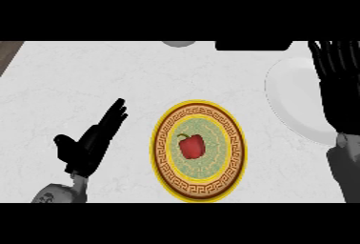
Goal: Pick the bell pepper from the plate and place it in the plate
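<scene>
A red bell pepper [192,146] with a dark stem lies in the middle of an ornate plate [199,187] with a yellow rim, brown patterned band and green centre. A plain white plate [292,97] sits at the right, partly covered by my right arm. My left hand [90,143] rests open on the counter to the left of the ornate plate, fingers straight and pointing up-right, not touching it. My right hand [337,64] is open over the white plate's right side, fingers straight and pointing toward the far edge.
A pale round object [180,43] and a dark object [253,45] show at the counter's far edge. The white marbled counter [63,81] spreads to the left, with a brown strip [7,52] at the far-left corner.
</scene>
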